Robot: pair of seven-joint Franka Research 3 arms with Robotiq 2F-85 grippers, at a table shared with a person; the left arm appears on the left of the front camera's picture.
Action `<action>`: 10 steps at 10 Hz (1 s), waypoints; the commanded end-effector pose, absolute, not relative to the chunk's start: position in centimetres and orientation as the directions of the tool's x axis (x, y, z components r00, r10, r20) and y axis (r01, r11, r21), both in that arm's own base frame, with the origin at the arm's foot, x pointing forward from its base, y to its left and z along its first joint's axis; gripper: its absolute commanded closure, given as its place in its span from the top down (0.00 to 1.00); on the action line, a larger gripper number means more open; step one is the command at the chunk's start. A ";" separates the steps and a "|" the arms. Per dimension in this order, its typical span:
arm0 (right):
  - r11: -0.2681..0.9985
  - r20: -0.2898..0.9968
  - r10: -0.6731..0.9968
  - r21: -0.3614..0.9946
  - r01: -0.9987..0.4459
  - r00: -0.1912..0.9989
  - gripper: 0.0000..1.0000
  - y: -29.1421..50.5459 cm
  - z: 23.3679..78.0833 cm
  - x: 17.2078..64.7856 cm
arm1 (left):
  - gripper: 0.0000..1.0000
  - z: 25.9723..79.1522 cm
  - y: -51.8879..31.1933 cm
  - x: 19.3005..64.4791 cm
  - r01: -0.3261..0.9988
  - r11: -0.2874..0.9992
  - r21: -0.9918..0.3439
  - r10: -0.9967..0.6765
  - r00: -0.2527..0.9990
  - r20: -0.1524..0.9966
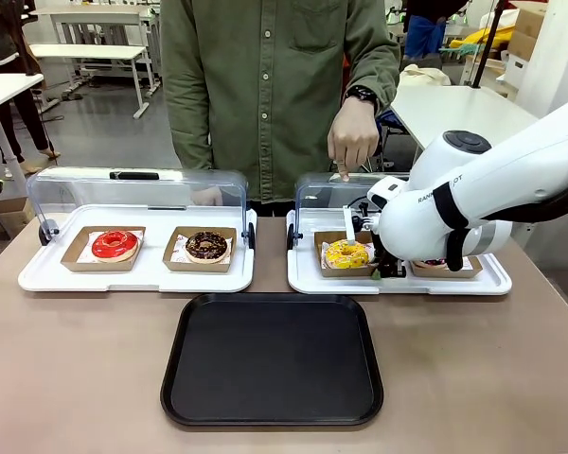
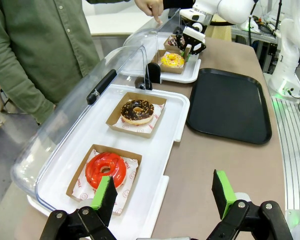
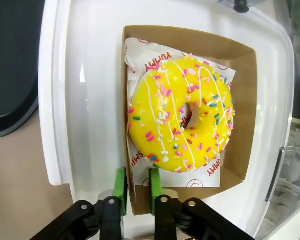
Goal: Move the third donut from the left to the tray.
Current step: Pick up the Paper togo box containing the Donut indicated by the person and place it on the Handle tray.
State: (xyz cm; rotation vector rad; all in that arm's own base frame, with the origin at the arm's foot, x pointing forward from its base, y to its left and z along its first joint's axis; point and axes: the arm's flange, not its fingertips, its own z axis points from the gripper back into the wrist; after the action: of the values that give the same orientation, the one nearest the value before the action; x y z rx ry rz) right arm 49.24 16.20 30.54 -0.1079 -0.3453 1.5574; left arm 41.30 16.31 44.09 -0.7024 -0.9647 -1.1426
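Yellow donut: the third donut from the left (image 3: 182, 115) sits in its cardboard holder (image 3: 240, 125) on the right-hand white tray (image 1: 492, 281), not yet lifted.
Right gripper: the right gripper (image 3: 138, 180) is still closing on the holder's thin wall at about 7 o'clock of the donut, one green pad outside the card and one inside. Pinching the card rather than the ring probably keeps the pads off the glaze and sprinkles.
Grip quality: how firmly the wall will be squeezed cannot be told; the hold will be at one edge, so the holder may tip once raised.
Clear lid: the clear lid (image 1: 322, 194) stands raised at the tray's 12 o'clock side, and the person's hand (image 1: 352, 137) rests a fingertip on its top edge, apparently keeping it open for the arm.
Black tray: the black tray (image 1: 270, 359) lies bare on the worktop (image 1: 76, 378), at about 7 o'clock from the donut in the front view and close by, so the carry looks short.
Left gripper: the left gripper (image 2: 163, 192) hangs released, jaws wide, above the near edge of the other white tray, with the red donut (image 2: 106, 169) at its 11 o'clock.
Step in hand: securing the holder; lifting clear of the tray's rim should come next.
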 end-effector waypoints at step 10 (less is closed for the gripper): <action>0.024 0.122 0.992 -0.316 -0.948 -0.016 0.02 17.0 32.7 47.3 | 1.00 44.3 16.3 41.3 0.960 0.280 0.014 -0.412 0.107 0.905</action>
State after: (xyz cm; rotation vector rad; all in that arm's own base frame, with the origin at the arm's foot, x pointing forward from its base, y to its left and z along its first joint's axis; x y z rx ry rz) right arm 48.96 16.55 30.88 -0.0998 -0.3281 1.5675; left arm 41.30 16.31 44.08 -0.7025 -0.9646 -1.1425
